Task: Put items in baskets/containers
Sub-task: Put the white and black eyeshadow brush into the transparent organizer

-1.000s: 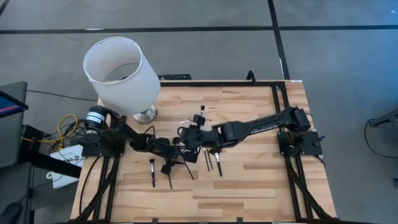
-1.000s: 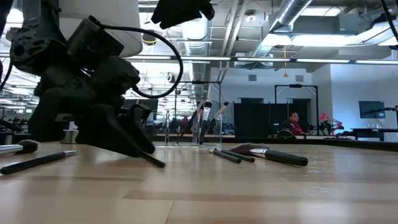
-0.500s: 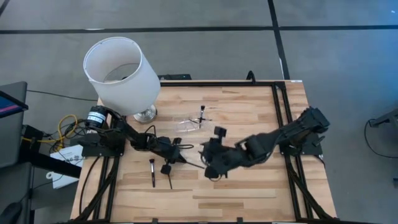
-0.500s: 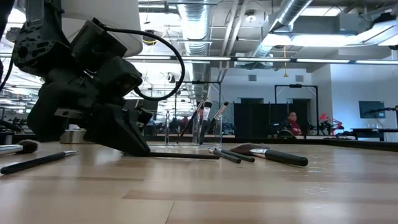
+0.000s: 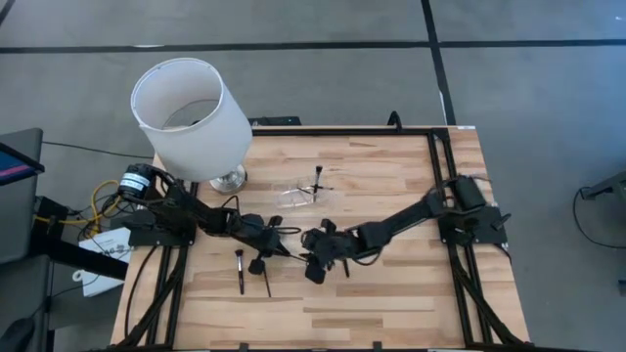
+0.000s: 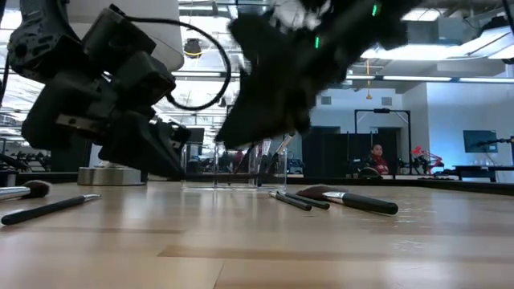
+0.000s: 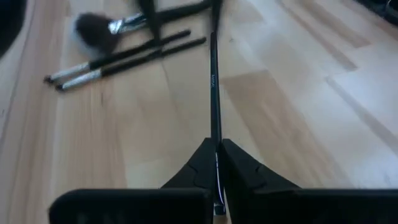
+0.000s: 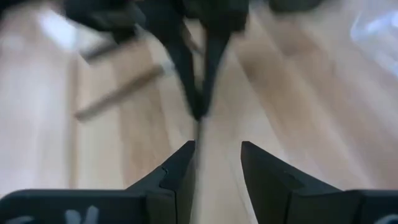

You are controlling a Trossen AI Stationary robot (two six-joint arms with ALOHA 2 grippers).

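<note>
My left gripper [image 7: 215, 144] is shut on a slim black brush [image 7: 213, 93] near the table's middle [image 5: 277, 248]. My right gripper [image 8: 214, 149] stands open right in front of it [image 5: 315, 264]; it shows blurred in the low view [image 6: 265, 104]. The held brush's free end reaches toward its fingers. The clear holder [image 5: 308, 192] stands farther back with brushes upright in it [image 6: 261, 156]. Three more brushes [image 7: 118, 56] lie flat beyond the held one. Two others [image 5: 240, 271] [image 5: 266, 284] lie nearer the front edge. My left gripper pinches the brush's thin black handle [image 7: 215, 134] between its two fingers. The fingers lie along the handle, slanting down toward the table's right side. The brush sticks straight out ahead of them, a little above the wood. My right gripper: whether it touches the brush, I cannot tell.
A lamp with a big white shade [image 5: 191, 117] on a silver base [image 5: 228, 179] stands at the far left. Black frame rails [image 5: 435, 176] run along the table's sides. Bare wood [image 5: 391, 303] lies toward the near right. A person [image 6: 377, 158] sits in the room behind.
My left gripper has shut on the brush, which first lay level on the wood and now is lifted a little. My right gripper has left the clear holder, dropped toward the near edge and swung toward the left gripper, rolling as it came.
</note>
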